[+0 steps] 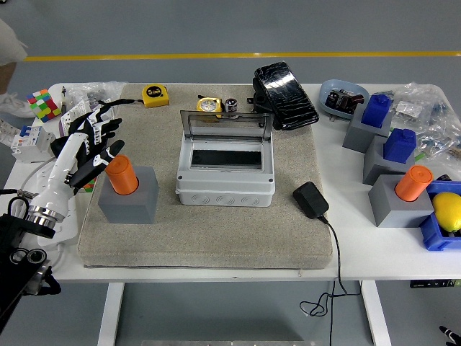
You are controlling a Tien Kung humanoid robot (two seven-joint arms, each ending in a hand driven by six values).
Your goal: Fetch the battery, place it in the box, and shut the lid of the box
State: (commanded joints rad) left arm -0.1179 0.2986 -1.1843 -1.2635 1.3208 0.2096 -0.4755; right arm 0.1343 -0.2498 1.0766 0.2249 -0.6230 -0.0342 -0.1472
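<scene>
Head view. Landmark: grey plastic junction box (225,173), rectangular, standing at the centre of a coarse beige felt mat (209,238) on the white desk (392,252). The box's hinged transparent lid (226,125) stands raised at the back edge, leaving the dark interior exposed. Left of the box: an orange cylindrical battery (122,174), smooth and matte, upright in a square grey block holder (129,196). The left robot hand (92,143), black-and-white with five jointed fingers, sits beside the battery on the side away from the box; fingers are spread, the lower fingertips at or just short of the battery's upper part, contact cannot be told, no closed grasp visible. Behind the box: a yellow tape measure (155,94), a smaller yellow round item (209,105), and a glossy black wrapped bundle (284,95) to the rear right. Right of the box: a black power adapter (310,200) with its cord trailing off the desk's near edge. Further right: a second orange cylinder (413,182) in a grey block, two blue blocks (389,130) on grey stands, a yellow round object (448,210) in a blue tray. Far left of the box: a multicoloured puzzle cube (42,104).
</scene>
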